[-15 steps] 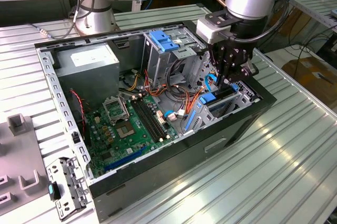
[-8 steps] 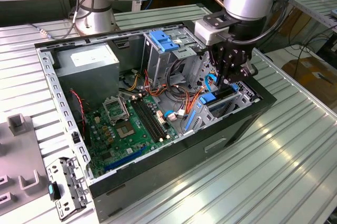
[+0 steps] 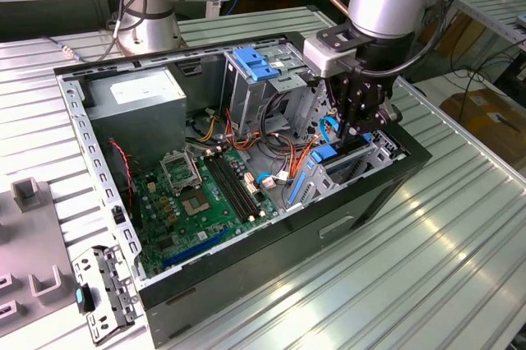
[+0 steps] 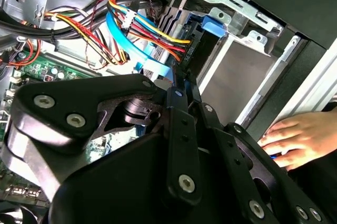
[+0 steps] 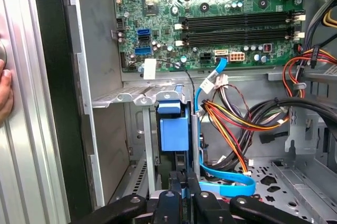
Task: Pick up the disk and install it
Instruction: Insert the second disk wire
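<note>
Install step, I judge: gripper (image 3: 359, 124) fingers clamped on disk (image 5: 174, 129), held edge-on inside PC case (image 3: 386, 194), partway into drive bay (image 5: 134, 98). Next needs straight push, clear of cables (image 5: 231, 124).

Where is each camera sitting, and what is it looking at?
Exterior view: off the arm, above the table, looking down into the open computer case; the arm and claw show.
Second wrist view: on the arm, looking past the black claw at colored wires; a person's hand rests on the table beside the case.
First wrist view: on the arm, looking over the claw at the green circuit board.
All three share the blue disk in its slot.
</note>
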You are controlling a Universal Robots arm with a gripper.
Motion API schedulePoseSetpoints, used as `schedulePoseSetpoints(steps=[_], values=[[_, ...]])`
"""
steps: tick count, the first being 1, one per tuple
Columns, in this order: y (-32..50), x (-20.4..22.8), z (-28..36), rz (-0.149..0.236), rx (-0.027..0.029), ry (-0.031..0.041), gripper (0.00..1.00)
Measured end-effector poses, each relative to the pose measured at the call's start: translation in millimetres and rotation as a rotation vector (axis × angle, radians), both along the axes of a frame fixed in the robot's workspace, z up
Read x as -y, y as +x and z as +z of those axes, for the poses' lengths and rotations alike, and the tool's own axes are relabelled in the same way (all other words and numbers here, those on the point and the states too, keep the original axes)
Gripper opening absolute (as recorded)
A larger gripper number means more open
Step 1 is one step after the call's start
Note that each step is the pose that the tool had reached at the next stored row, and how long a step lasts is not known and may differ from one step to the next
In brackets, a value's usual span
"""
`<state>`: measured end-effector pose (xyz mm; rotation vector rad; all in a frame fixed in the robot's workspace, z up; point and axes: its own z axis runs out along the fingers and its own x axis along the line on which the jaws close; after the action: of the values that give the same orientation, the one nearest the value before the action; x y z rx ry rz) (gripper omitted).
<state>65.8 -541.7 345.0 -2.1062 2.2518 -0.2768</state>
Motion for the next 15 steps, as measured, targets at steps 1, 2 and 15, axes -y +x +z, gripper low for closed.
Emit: schedulePoseSetpoints(steps=[1, 2, 15], values=[[0.0, 0.0, -0.1, 0.0, 0.0, 0.0002, 0.16], [0.0, 0.1, -0.1, 0.0, 0.0001, 0.0008, 0.16], [0.1, 0.1, -0.4, 0.0, 0.0, 0.0044, 0.16]])
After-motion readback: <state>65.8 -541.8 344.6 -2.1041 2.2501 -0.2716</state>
